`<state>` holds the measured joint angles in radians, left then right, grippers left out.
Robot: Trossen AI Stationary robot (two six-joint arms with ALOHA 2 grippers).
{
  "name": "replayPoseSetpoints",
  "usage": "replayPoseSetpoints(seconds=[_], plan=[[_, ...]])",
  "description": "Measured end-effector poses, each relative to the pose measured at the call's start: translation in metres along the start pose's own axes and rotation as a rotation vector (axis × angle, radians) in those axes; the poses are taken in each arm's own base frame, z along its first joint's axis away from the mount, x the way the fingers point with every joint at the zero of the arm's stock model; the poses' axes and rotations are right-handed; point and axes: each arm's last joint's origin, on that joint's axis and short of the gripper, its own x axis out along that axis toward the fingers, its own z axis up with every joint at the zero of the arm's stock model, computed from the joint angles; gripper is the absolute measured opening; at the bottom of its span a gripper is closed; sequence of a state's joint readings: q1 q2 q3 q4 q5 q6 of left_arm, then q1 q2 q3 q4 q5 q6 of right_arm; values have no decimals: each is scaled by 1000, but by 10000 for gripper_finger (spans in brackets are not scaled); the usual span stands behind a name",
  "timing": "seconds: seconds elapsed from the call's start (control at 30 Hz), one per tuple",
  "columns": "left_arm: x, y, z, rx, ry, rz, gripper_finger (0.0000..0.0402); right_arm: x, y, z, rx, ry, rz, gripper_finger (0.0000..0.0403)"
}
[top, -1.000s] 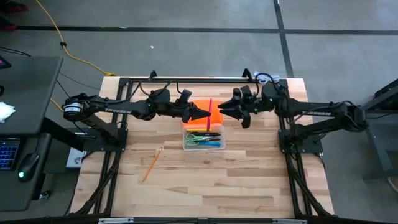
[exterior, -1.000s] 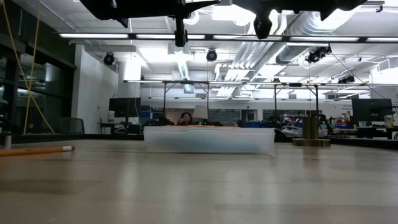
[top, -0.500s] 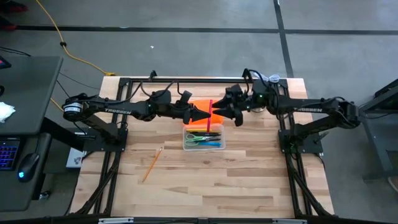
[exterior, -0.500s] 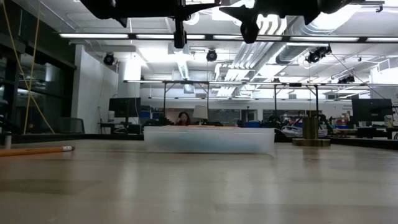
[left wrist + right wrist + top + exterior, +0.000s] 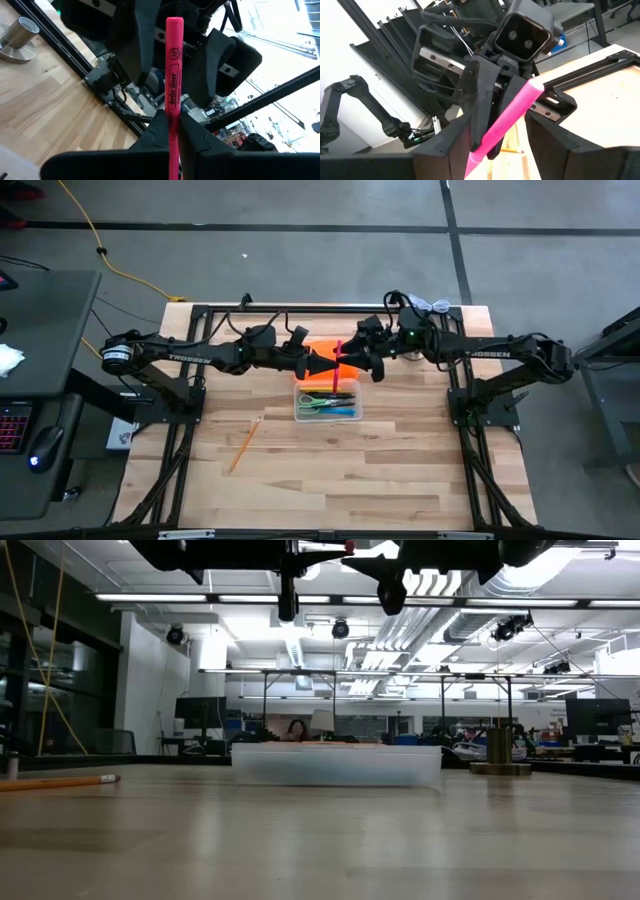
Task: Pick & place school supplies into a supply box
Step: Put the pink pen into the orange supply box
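A pink highlighter (image 5: 338, 352) hangs in the air over the supply box's orange lid (image 5: 318, 350), in my shut left gripper (image 5: 326, 363). My right gripper (image 5: 349, 361) is open and faces the left one. Its fingers (image 5: 225, 60) stand on either side of the highlighter's far part (image 5: 174, 45), and I see no touch. In the right wrist view the highlighter (image 5: 512, 112) runs between my own two fingers. The clear box (image 5: 327, 404) rests on the table and holds pens and green-handled scissors (image 5: 318, 401). One wooden pencil (image 5: 245, 442) lies flat on the table. My left gripper pinches the highlighter's shaft (image 5: 171, 112) between its two fingers (image 5: 156, 131), short of the middle. The fingers come level from the table's left and lie across the shaft. The highlighter is lifted clear and lies about level, running from the table's far side toward its near side.
A silver bell-shaped metal object (image 5: 17, 34) stands on the table near the black frame rail; it also shows in the low view (image 5: 498, 750). Bare wood stretches from the box to the near edge (image 5: 330, 500). The pencil (image 5: 60, 781) lies left of the box.
My right gripper has moved toward the table's left, up to the left gripper, and its open fingers now flank the highlighter. The left gripper and the highlighter have kept still.
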<state>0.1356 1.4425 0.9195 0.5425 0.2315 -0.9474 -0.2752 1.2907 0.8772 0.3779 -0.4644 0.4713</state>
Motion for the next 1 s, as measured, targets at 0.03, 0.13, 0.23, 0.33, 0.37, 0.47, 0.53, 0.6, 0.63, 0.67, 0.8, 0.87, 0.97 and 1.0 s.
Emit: replayPoseSetpoints(seconds=[0.03,0.13,0.23,0.33,0.37,0.47,0.53,0.6,0.63,0.67,0.8,0.87,0.97,1.0], plan=[[0,0,0,0,0,1,39,0,0,0,0,-2,-4,167],[0,0,0,0,0,1,40,0,0,0,-1,-11,-19,167],[0,0,0,0,0,1,40,0,-1,0,0,-14,-26,162],[0,0,0,-1,0,2,40,0,-1,0,-1,-14,-26,144],[0,0,0,-1,0,2,41,0,-1,0,-1,-14,-26,136],[0,0,0,-1,0,2,41,0,-1,0,0,-14,-27,109],[0,0,0,-1,0,2,41,0,-1,0,-4,-14,-27,90],[0,0,0,-1,0,2,41,0,-1,1,-6,-15,-27,71],[0,0,0,-1,1,3,41,0,-1,0,-6,-14,-27,62],[0,0,0,0,1,4,41,0,-1,1,-5,-14,-27,54],[0,1,0,7,0,5,41,0,0,0,-15,-13,-24,26],[0,1,0,7,0,5,41,0,0,1,-16,-13,-23,18],[0,1,0,7,0,6,41,0,0,1,-18,-14,-26,13],[0,1,0,6,0,6,41,0,0,1,-19,-17,-31,13]])
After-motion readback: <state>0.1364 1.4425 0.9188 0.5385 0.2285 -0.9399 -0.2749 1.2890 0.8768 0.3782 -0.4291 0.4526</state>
